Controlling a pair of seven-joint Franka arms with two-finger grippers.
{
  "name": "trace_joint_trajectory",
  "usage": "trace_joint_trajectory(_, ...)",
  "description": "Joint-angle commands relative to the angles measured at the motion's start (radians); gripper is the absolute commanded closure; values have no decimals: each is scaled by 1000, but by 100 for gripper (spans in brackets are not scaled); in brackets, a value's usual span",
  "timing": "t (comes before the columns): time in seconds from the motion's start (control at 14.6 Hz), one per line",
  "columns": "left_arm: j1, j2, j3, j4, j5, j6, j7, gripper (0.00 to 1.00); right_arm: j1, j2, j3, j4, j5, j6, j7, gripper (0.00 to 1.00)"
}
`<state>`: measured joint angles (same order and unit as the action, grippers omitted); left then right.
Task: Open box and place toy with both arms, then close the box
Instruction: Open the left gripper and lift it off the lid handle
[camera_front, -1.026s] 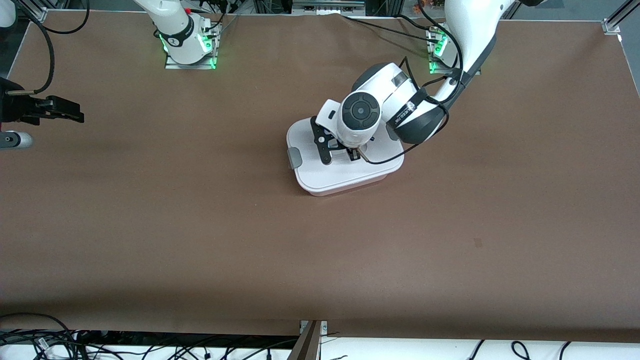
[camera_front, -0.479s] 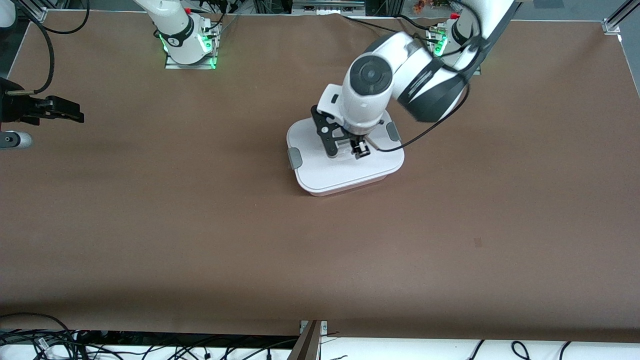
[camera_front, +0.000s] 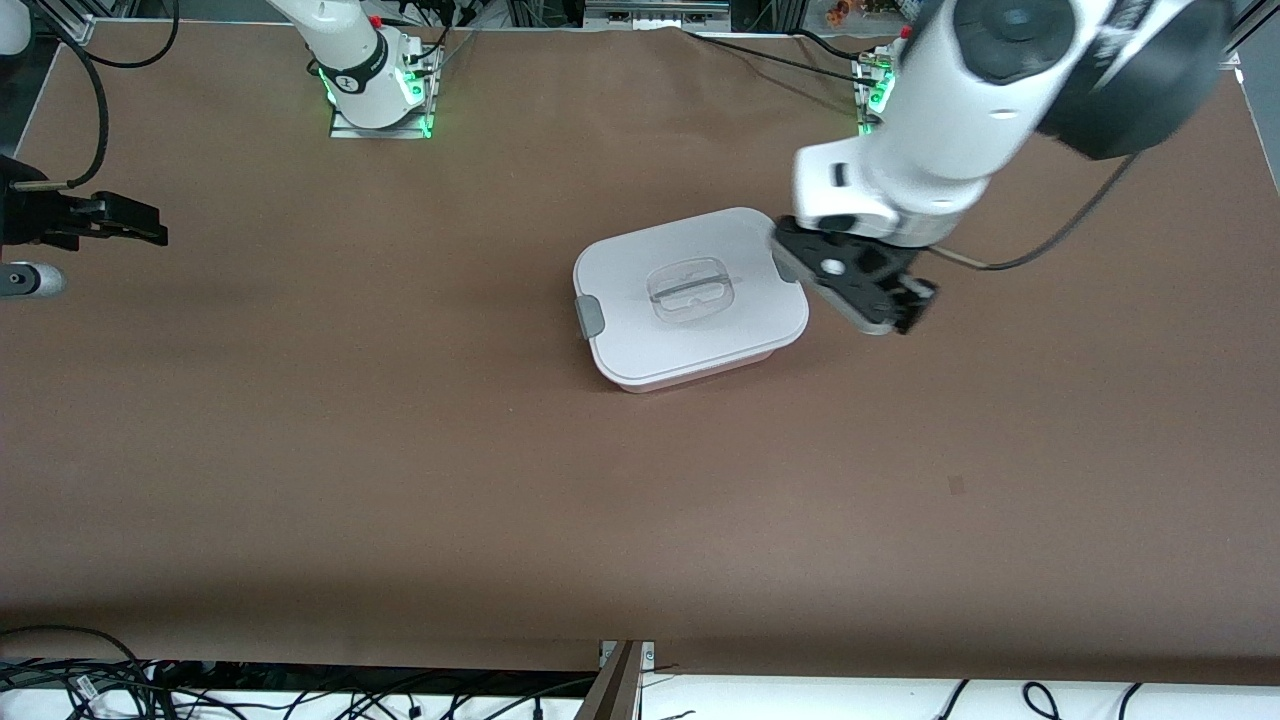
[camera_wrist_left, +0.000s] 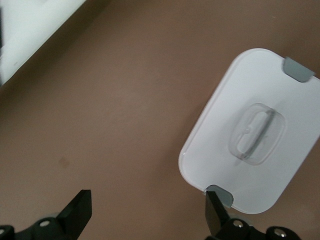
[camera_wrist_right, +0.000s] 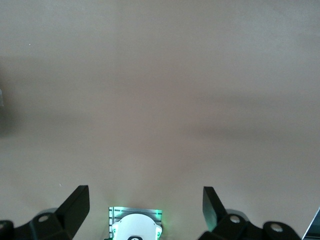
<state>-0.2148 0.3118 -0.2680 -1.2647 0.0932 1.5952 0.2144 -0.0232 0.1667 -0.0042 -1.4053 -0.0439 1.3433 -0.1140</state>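
Observation:
The box (camera_front: 690, 300) stands shut near the table's middle, white lid on, a grey clip (camera_front: 588, 315) at each end and a clear handle (camera_front: 690, 290) in the lid's centre. It also shows in the left wrist view (camera_wrist_left: 255, 130). The toy is out of view. My left gripper (camera_front: 865, 295) is open and empty, in the air over the table beside the box's end toward the left arm. My right gripper (camera_front: 120, 225) is open and empty, over the table's edge at the right arm's end, and the arm waits there.
The right arm's base (camera_front: 375, 85) and the left arm's base (camera_front: 880, 95) stand along the table's edge farthest from the front camera. The right wrist view shows bare table and the right arm's base (camera_wrist_right: 135, 225). Cables (camera_front: 60, 680) lie off the near edge.
My left gripper has lifted off the box lid's handle and swung away toward the left arm's end, leaving the lid in place. The right arm has not moved.

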Motion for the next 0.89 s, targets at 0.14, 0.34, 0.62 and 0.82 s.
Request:
trace_joint_trajectory(0.14,84,-281,145,-320,-61,57,-136,0,-12,5,6,14,18,-3,-13,0)
trace_joint_trajectory(0.34,104,-367,237,-432,-70,57,-142,0,-12,5,6,14,18,-3,-13,0)
trace_joint_trajectory(0.62,107,-353,291,-423,-67,57,-158,0,-12,5,6,14,18,-3,-13,0)
trace_joint_trajectory(0.82,117,-356,296,-423,-69,55,-156,0,-12,5,6,14,18,-3,-13,0)
